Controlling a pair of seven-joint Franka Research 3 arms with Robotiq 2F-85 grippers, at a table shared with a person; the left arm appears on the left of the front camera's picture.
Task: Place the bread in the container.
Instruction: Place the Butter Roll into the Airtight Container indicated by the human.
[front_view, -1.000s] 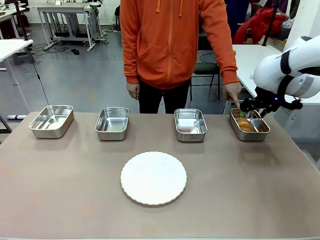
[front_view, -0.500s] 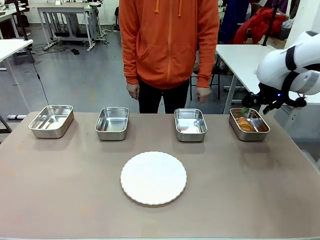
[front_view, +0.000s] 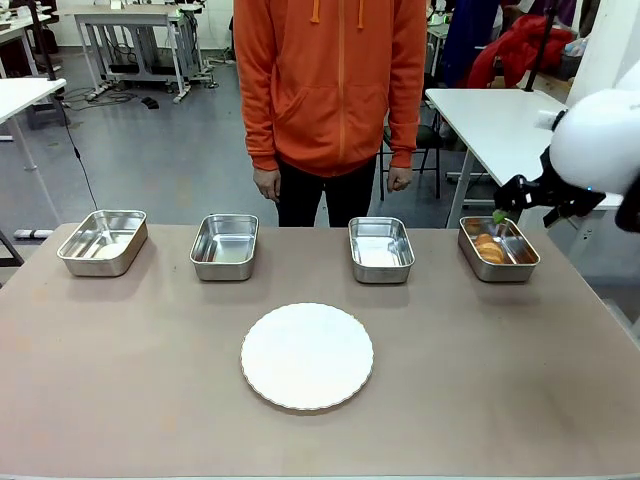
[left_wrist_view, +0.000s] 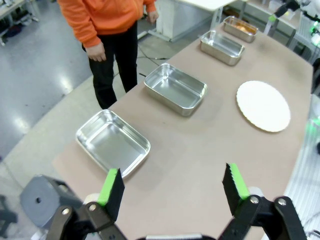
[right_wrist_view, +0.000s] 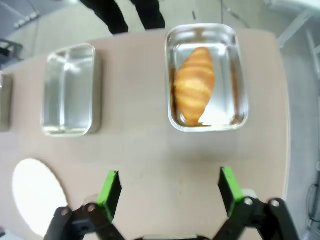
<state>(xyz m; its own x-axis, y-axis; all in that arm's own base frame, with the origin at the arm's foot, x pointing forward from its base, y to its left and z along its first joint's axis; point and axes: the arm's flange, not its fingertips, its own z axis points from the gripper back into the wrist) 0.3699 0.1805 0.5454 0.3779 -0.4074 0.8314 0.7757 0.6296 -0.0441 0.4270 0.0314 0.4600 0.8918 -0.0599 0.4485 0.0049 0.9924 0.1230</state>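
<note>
Stainless steel lines the far side of the brown table (front_view: 480, 380): four shallow trays in a row, well apart from one another, each with bare tabletop on both sides. The bread (front_view: 489, 247) lies inside the container (front_view: 499, 262), the tray at the far right end of the row. In the right wrist view the bread (right_wrist_view: 194, 85) runs lengthwise down the container's (right_wrist_view: 235, 75) left half, close to the left wall, with shiny bare floor along its right side and around its lower tip. The container sits near the table's right edge, with only a narrow strip of tabletop beyond it.

The right gripper (front_view: 503, 206) hangs high in the air on the container's near side, fingers spread wide and holding nothing. Its green pads (right_wrist_view: 109, 187) in the right wrist view stand well apart over bare tabletop, clear of the container's near rim.

The left gripper (left_wrist_view: 172, 186) hovers past the left end of the row, its jaws wide and empty, above the table's corner near the leftmost tray (left_wrist_view: 112, 142).

A round white plate (front_view: 307, 356) lies alone in the middle of the table, well clear of every tray, with open surface all round it and a broad bare band along the near edge.

A person in an orange hoodie (front_view: 332, 80) stands at the far edge, behind the two middle trays, both hands hanging at the sides, off the table.
</note>
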